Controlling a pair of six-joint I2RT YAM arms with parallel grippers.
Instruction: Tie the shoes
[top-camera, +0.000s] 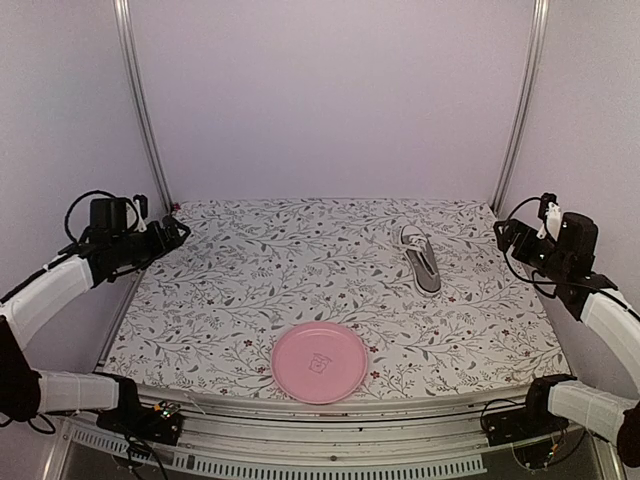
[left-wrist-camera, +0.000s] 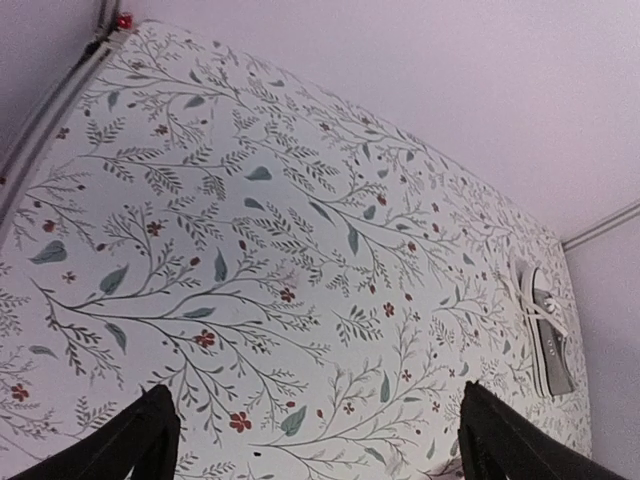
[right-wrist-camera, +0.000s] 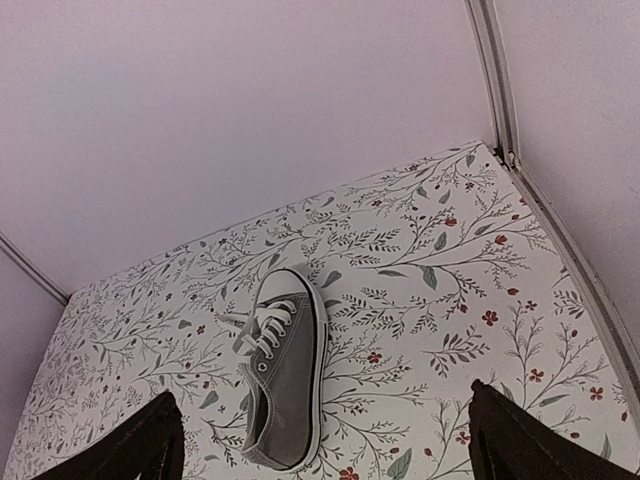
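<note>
One small grey canvas sneaker (top-camera: 422, 259) with white laces and a white toe cap stands on the floral table, right of the middle, toe toward the back wall. It also shows in the right wrist view (right-wrist-camera: 283, 369) and in the left wrist view (left-wrist-camera: 546, 327). Its laces are threaded through the eyelets. My left gripper (top-camera: 176, 231) is open and empty above the table's far left edge, far from the shoe. My right gripper (top-camera: 506, 233) is open and empty near the right edge, a short way right of the shoe.
A pink plate (top-camera: 320, 361) sits at the table's front middle. Metal frame posts (top-camera: 142, 108) stand at the back corners, with plain walls behind and at both sides. The floral tablecloth (top-camera: 280, 270) covers the whole table.
</note>
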